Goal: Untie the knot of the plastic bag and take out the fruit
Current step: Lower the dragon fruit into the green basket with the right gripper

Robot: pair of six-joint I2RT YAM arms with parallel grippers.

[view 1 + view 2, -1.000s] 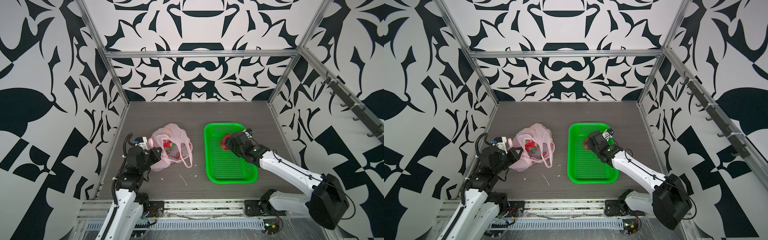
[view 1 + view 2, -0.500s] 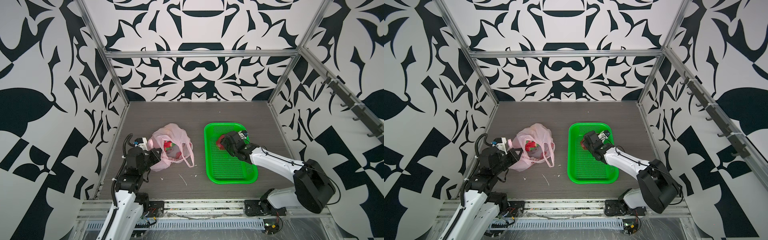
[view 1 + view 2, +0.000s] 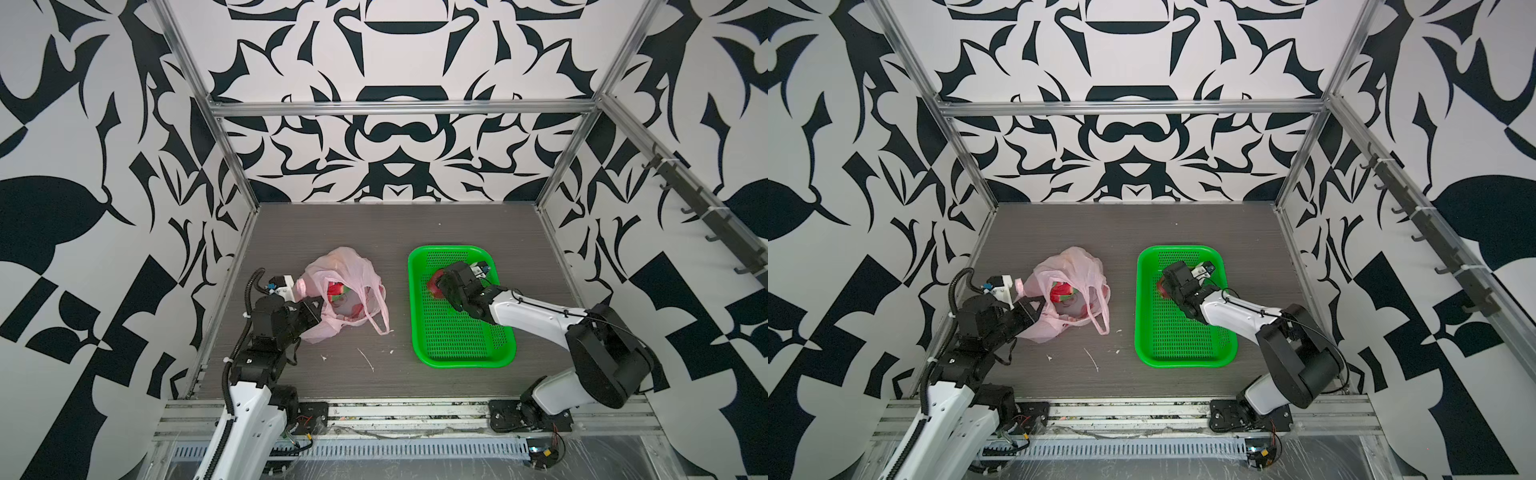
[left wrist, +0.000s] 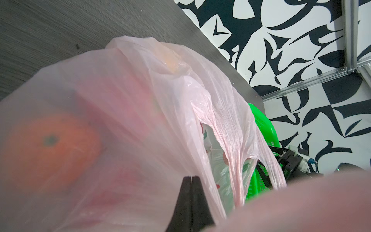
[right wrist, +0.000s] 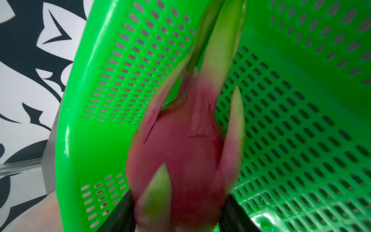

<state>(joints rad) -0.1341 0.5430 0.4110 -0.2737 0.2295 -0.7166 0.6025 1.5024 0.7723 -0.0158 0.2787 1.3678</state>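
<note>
Fruit goes from bag to basket: the right gripper [image 3: 440, 286], reaching in from the near right, is clamped around a magenta dragon fruit [image 5: 180, 156] with green-tipped scales, its black fingers [image 5: 124, 213] pressed to either side of it, low over the far left corner of the green perforated basket [image 3: 461, 357]. Left of the basket on the grey table [image 3: 374, 232], and apart from it, the pink plastic bag [image 3: 353, 266] sits with its mouth gaping and a loop handle [image 3: 380, 318] trailing loose towards the near right. The left gripper [image 3: 318, 307], jaws pressed together, stays empty beside the bag's left rim. More fruit remains inside: a red and green piece [image 3: 337, 291] shows through the mouth in both top views, and an orange [image 4: 50, 148] glows through the film in the left wrist view. White scraps [image 3: 368, 359] lie on the table near the bag
</note>
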